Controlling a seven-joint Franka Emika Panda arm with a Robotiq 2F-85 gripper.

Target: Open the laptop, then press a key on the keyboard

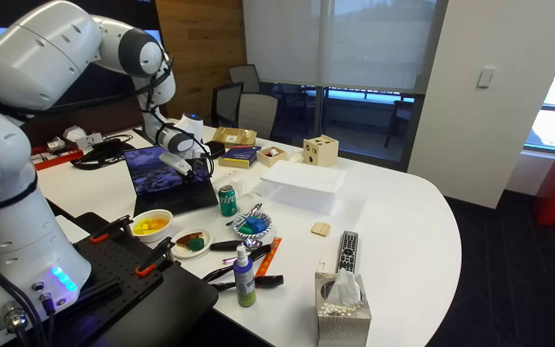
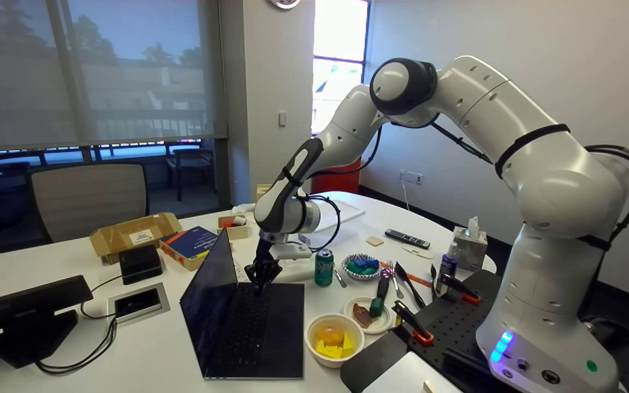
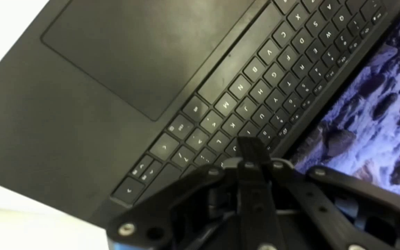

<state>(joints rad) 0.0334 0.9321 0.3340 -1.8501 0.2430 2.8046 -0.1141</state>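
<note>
The laptop [image 1: 150, 168] stands open on the white table. Its screen is raised and lit, and it also shows in an exterior view [image 2: 287, 333]. The keyboard [image 3: 255, 80] fills the middle of the wrist view and shows as dark keys in an exterior view [image 2: 244, 327]. My gripper [image 3: 253, 146] points down over the keyboard's number-row end, near the O and I keys, close to the screen hinge. Its fingers are together with nothing between them. It also shows in both exterior views [image 1: 191, 177] [image 2: 260, 281]. I cannot tell whether the fingertips touch a key; the keys under them are hidden.
A green can [image 2: 324, 267] stands beside the laptop's edge. A bowl with yellow pieces [image 2: 334, 339] sits near the deck's front. A blue book [image 2: 190, 245] and a black box [image 2: 140, 265] lie behind the screen. A white lidded box [image 1: 304, 185] stands farther along the table.
</note>
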